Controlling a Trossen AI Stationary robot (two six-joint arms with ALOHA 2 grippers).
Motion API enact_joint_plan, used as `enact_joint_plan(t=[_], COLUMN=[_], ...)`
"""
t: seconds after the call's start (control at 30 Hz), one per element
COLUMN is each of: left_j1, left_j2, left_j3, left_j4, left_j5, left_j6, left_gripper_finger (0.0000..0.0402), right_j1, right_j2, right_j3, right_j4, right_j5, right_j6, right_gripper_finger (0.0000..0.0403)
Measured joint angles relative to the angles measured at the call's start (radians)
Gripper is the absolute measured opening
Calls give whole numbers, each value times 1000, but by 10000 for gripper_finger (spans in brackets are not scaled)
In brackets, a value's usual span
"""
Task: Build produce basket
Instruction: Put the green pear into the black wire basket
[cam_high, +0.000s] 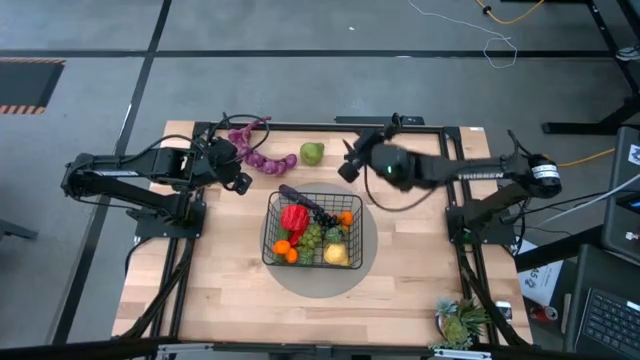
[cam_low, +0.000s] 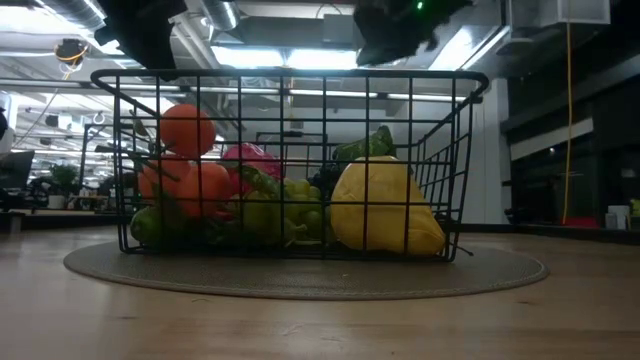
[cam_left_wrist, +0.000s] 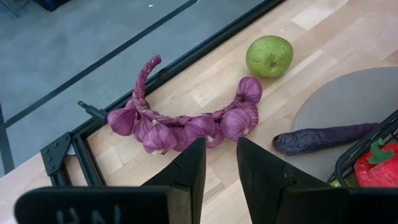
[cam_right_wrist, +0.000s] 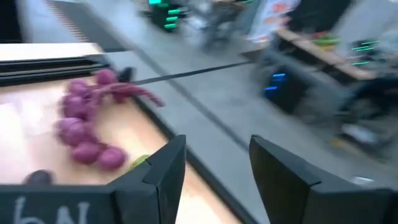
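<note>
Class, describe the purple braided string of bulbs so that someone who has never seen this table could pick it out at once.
Start at the black wire basket on the round grey mat. Beyond it, along the table's far edge, lie two loose items. The purple string, a plaited tail ending in plump bulbs, lies just in front of the left tool; the green pear beside it is single, round and smooth.

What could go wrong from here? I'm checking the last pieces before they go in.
1. The left hand hovers open over the purple string; gripped at one end, the braid may dangle and snag the basket rim.
2. The pear is round and might roll if nudged.
3. The basket looks nearly full, so added pieces could spill.
</note>
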Motion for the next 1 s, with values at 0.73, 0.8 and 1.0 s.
enact_joint_plan(t=[0.73,0.8,1.0], left_j1=[0,0,0], left_j2=[0,0,0], left_j3=[0,0,0], left_j4=[20,20,21], left_j5=[0,0,0], left_j6=[-9,-9,-9], left_gripper_finger=[85,85,85], right_j1=[-426,-408,-376], right_j2=[575,648,817], right_j3=[279,394,678], right_j4=[123,12,-316], right_j5=[-775,-773,-674], right_j6=[263,238,180], right_gripper_finger=[179,179,179])
